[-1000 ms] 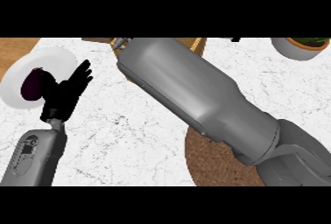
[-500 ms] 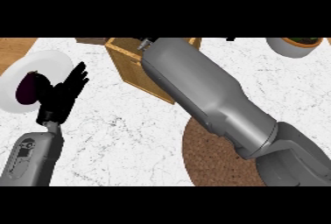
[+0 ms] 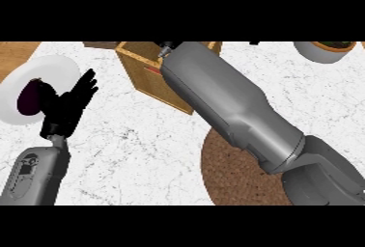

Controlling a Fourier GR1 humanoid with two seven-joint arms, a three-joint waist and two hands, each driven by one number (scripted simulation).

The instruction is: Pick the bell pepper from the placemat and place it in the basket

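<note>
Right arm: forearm (image 3: 235,116) is drawn farther back from the basket (image 3: 153,82) than a second ago; hand hidden, fingers unreadable.
Bell pepper: partly seen through the basket's slot, off the placemat (image 3: 228,173); already released.
Left hand (image 3: 71,103): resting, fingers straight.

Lighting: bright, even, diffuse; no glare.
You see the white counter (image 3: 143,144) evenly lit beside the left hand (image 3: 68,108), which reads as a near-featureless black shape. The right forearm (image 3: 228,111) carries a soft highlight along its upper face, shading darker underneath; shadows stay faint.
</note>
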